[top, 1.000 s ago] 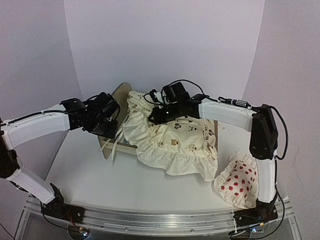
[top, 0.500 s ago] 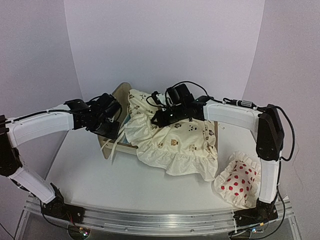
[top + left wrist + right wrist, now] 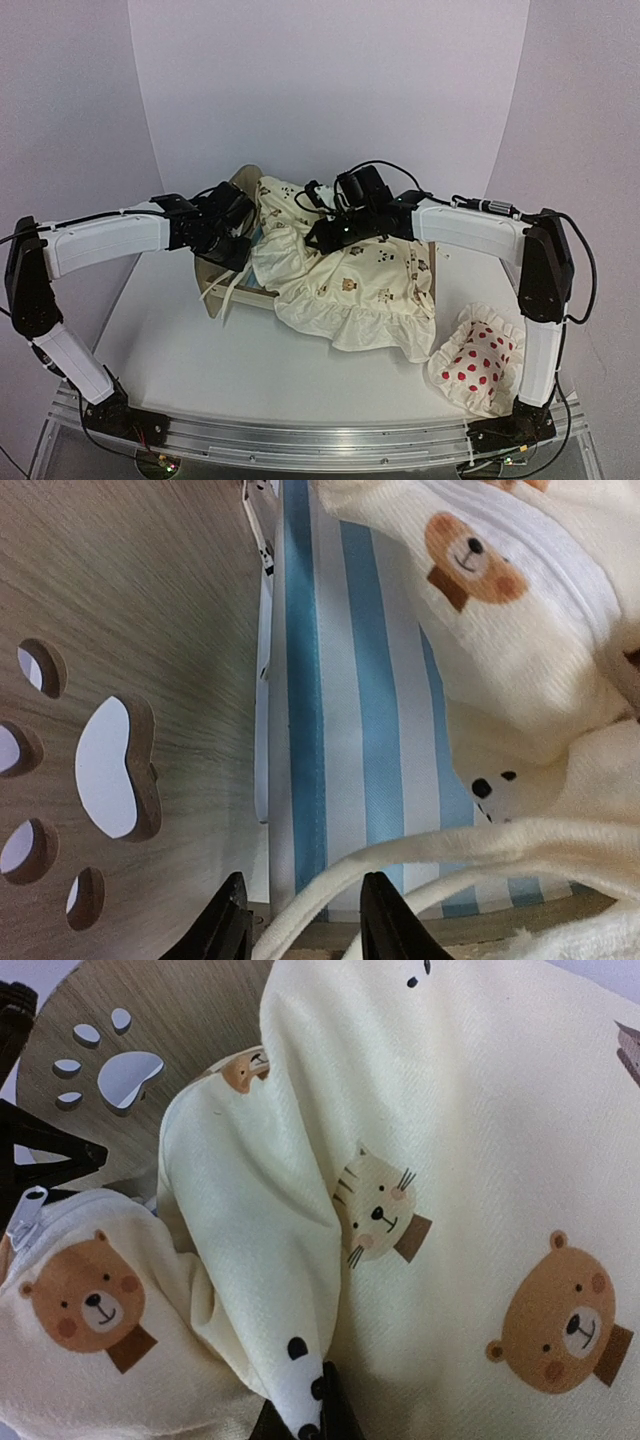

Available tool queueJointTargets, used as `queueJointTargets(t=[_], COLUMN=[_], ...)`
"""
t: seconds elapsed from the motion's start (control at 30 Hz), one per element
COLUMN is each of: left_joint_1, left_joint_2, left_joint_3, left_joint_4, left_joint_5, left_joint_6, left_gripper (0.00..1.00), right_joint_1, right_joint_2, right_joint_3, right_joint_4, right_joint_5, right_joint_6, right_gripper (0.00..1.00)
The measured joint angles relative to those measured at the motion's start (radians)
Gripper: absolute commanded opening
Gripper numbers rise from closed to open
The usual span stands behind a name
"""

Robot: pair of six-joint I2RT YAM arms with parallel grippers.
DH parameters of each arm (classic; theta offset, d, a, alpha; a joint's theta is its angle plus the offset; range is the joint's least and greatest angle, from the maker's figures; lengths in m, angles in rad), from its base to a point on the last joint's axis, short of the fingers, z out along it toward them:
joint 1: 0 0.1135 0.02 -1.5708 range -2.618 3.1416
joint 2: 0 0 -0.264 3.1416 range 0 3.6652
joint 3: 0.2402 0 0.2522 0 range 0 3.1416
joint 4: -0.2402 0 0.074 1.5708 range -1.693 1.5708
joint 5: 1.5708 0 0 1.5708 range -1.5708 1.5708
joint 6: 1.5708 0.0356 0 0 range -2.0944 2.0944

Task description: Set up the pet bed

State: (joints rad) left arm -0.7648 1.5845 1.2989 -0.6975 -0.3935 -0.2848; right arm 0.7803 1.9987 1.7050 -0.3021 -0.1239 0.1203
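A cream animal-print cushion (image 3: 470, 1160) fills most of the frame, its cloth printed with brown bear faces, a whiskered cat face and small panda faces, and a long loose fold hangs down the middle. At the bottom edge the dark fingers of the right tool (image 3: 300, 1422) are closed on the tip of that fold, pinching it just below a panda face. At the upper left the pet bed (image 3: 200, 1010) shows only its rounded plywood end board with a paw-print cutout (image 3: 128, 1068), and a white zip pull (image 3: 27, 1210) lies at the cushion's left edge.
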Motion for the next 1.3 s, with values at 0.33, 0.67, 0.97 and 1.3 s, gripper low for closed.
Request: queueJointTargets(t=[0.33,0.67,0.97,1.3], left_joint_1=[0.013,0.013,0.013,0.013], left_joint_2=[0.052,0.053,-0.005,0.001], left_joint_3=[0.008,0.008,0.008,0.008], left_joint_4=[0.018,0.017,-0.008,-0.009], left_joint_5=[0.016,0.084,0.104,0.140], left_joint_6=[0.029,0.035,0.045,0.060], left_gripper=[0.44,0.52,0.54,0.52], right_joint_1=[0.000,0.000,0.000,-0.001], right_joint_2=[0.000,0.000,0.000,0.000], right_joint_3=[0.000,0.000,0.003,0.016], right_joint_4=[-0.002,-0.006,-0.013,-0.029], right_joint_5=[0.000,0.002,0.001,-0.001], right_joint_6=[-0.001,-0.001,-0.001,0.000], right_gripper=[0.00,0.00,0.00,0.00])
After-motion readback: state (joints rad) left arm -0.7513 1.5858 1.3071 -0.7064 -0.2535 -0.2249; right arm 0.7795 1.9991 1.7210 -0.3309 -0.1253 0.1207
